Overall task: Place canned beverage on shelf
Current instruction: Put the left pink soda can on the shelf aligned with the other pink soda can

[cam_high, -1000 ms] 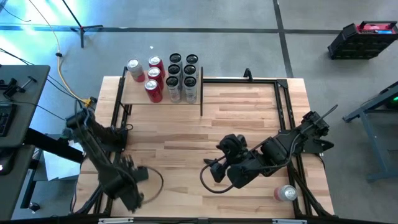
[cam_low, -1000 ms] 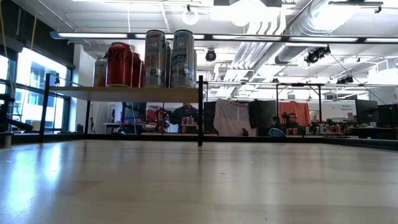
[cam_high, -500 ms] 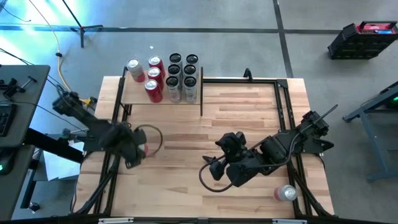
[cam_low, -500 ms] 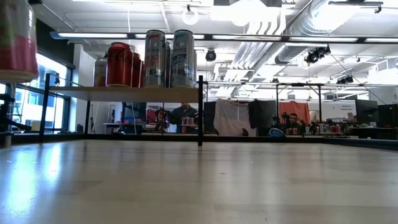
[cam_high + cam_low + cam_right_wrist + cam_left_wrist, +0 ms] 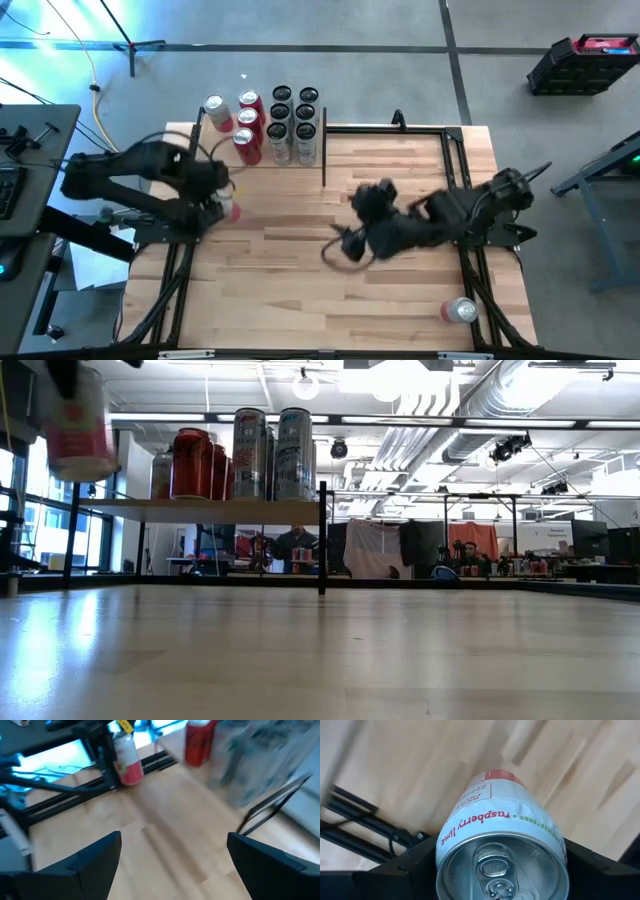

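Butcher-block table (image 5: 400, 300) carries the shelf (image 5: 215, 152) far left (cans already on it); left gripper (image 5: 222, 205) clamps a raspberry can (image 5: 502, 850) just near of it. Right gripper (image 5: 345, 245) hangs mid-table, fingers spread, empty.

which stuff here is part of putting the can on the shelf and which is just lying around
In the job:
- raspberry can, held in the left gripper
- shelf, already holding cans

Lying about:
- loose can on the table near the right arm
- right gripper, open and empty
- black crate on the floor
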`<state>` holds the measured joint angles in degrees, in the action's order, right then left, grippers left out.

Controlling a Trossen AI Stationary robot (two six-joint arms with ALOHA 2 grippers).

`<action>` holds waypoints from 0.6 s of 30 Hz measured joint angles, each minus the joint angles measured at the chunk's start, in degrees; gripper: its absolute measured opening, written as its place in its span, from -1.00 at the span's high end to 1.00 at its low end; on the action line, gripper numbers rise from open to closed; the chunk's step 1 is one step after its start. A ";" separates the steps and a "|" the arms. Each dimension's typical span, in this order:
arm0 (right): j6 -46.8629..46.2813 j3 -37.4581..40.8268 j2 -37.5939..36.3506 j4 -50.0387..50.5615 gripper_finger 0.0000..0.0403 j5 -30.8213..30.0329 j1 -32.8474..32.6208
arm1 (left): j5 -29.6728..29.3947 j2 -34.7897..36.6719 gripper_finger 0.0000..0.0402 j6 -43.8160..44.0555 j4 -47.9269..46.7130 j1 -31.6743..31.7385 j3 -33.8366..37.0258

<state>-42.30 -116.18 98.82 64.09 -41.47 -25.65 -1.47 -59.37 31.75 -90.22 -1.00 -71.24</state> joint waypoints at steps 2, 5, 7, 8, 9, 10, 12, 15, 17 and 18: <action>4.73 0.00 -1.80 -0.03 -0.73 0.00 2.36 | -0.63 -0.19 -0.43 -2.87 0.25 4.28 -1.34; 11.26 -0.02 -4.62 -0.07 -0.73 0.36 6.18 | -2.05 -1.60 -0.43 -6.49 0.20 10.19 -3.66; 14.87 -0.02 -6.62 -0.06 -0.73 2.41 8.84 | -2.18 -2.40 -0.43 -8.33 0.26 13.72 -5.14; 16.48 -0.02 -7.58 -0.06 -0.73 3.70 10.15 | -2.03 -2.79 -0.43 -9.30 0.20 15.28 -5.78; 17.86 -0.02 -8.53 -0.08 -0.73 4.84 11.35 | -1.71 -3.16 -0.43 -10.17 0.20 16.63 -6.24; 19.23 -0.02 -9.44 -0.05 -0.73 5.85 12.51 | -1.20 -3.59 -0.43 -10.91 0.18 18.02 -6.60; 21.74 -0.02 -11.17 -0.05 -0.73 7.66 14.50 | -0.43 -4.47 -0.43 -12.21 0.16 20.40 -7.48; 25.07 -0.02 -13.43 -0.02 -0.73 9.31 16.98 | -0.42 -5.10 -0.43 -14.55 0.22 23.70 -8.54; 26.88 -0.02 -14.73 0.04 -0.73 10.50 18.34 | -0.55 -5.11 -0.43 -16.67 0.22 25.88 -8.82; 27.43 -0.02 -15.34 0.27 -0.73 10.67 18.84 | -0.89 -5.03 -0.43 -17.68 0.22 26.93 -8.85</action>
<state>-14.87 -116.20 83.48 64.36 -30.81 -6.81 -2.37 -64.40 14.07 -90.00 25.93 -80.09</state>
